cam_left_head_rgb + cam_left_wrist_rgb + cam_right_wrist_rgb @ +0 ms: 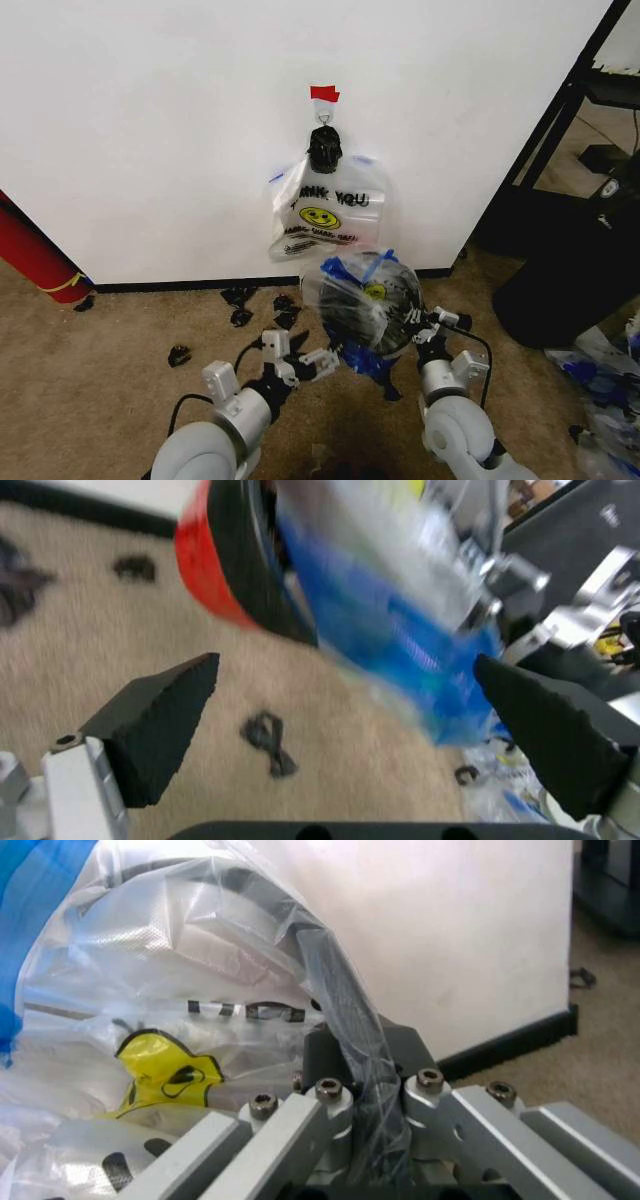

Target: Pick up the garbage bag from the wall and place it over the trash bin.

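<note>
The garbage bag [352, 290], see-through with blue patches and a yellow smiley mark [165, 1072], is draped over the trash bin [385, 300], which stands in front of the wall [150, 120] and looks tipped toward me. My right gripper [418, 325] is at the bin's right side. In the right wrist view it [375, 1117] is shut on the bag's plastic where it lies over the bin's black rim [335, 990]. My left gripper [318, 362] is low at the bin's left, open [350, 727], with the bin's red base [205, 562] and blue bag plastic [400, 630] beyond its fingers.
A bag with black "THANK YOU" lettering [325, 210] hangs from a hook under red tape [324, 94]. Black scraps [240, 300] litter the carpet by the baseboard. A red cylinder [35, 255] leans at left. A large black bulk [570, 280] and loose plastic [600, 380] sit at right.
</note>
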Controlling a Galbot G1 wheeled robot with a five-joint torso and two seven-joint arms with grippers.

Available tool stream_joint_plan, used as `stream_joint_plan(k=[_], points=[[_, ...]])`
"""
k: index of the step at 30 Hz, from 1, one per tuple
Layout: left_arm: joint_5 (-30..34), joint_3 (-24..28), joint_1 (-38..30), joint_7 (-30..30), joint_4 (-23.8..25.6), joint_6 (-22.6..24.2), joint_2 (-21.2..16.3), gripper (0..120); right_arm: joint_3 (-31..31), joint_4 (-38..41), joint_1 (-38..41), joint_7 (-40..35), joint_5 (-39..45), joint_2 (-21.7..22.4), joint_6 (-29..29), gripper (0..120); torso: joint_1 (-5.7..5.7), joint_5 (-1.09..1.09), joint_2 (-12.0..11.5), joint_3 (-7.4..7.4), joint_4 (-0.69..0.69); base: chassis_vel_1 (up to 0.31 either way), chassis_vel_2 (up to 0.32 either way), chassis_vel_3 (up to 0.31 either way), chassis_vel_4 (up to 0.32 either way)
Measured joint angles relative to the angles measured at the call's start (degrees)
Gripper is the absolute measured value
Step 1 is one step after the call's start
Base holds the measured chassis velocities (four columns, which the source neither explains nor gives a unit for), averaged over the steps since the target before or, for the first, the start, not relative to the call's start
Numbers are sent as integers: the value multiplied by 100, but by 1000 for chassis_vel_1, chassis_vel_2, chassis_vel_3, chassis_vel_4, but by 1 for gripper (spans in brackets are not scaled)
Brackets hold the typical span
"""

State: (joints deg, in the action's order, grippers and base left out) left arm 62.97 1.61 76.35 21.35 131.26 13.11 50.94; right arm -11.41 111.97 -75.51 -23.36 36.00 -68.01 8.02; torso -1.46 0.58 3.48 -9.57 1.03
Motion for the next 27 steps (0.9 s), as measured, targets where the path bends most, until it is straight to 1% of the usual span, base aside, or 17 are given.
stream_joint_plan(k=[3, 10, 11, 12, 16, 17, 19, 20, 22, 23, 26, 27], points=[[336, 96, -126, 161, -67, 89, 85, 100, 33, 0, -3, 60, -51, -1, 55, 0, 0, 0, 0, 0, 1, 0, 0, 0, 0], [738, 212, -360, 240, -189, 169, 219, 99, 53, 0, -15, 90, -77, -18, 68, 0, 0, 0, -1, 0, 1, 0, 0, 0, 0], [780, 228, -385, 225, -208, 163, 241, 95, 53, 0, -17, 91, -75, -18, 68, 0, 0, 0, -1, 0, 1, 0, 0, 0, 0], [780, 228, -385, 225, -208, 163, 241, 95, 53, 0, -17, 91, -75, -18, 68, 0, 0, 0, -1, 0, 1, 0, 0, 0, 0], [873, 244, -430, -42, -212, 48, 247, 77, 38, -2, -14, 92, -45, -5, 48, 0, -1, 0, -1, 0, 1, 0, 0, 0, 0], [886, 244, -435, -63, -207, 40, 242, 75, 36, -3, -12, 92, -42, -5, 45, 0, -1, 0, -1, 0, 1, 0, 0, 0, 0], [933, 236, -452, -133, -185, 2, 232, 67, 33, -11, -13, 92, -34, -12, 36, 0, -1, 0, -1, 0, 1, 0, 0, 0, 0], [933, 236, -452, -133, -185, 2, 232, 67, 33, -11, -13, 92, -34, -12, 36, 0, -1, 0, -1, 0, 1, 0, 0, 0, 0], [951, 221, -453, -214, -179, -29, 224, 58, 32, -14, -25, 92, -31, -20, 32, 0, -1, 0, -1, 0, 1, 0, 0, 0, 0], [951, 214, -451, -257, -179, -38, 222, 52, 32, -15, -36, 92, -27, -23, 29, 0, -1, 0, -1, 0, 1, 0, 0, 0, 0], [943, 211, -420, -332, -169, -46, 222, 40, 25, -16, -49, 87, -20, -27, 27, 0, -1, 0, -1, 0, 1, 0, 0, 0, 0], [943, 211, -420, -332, -169, -46, 222, 40, 25, -16, -49, 87, -20, -27, 27, 0, -1, 0, -1, 0, 1, 0, 0, 0, 0]])
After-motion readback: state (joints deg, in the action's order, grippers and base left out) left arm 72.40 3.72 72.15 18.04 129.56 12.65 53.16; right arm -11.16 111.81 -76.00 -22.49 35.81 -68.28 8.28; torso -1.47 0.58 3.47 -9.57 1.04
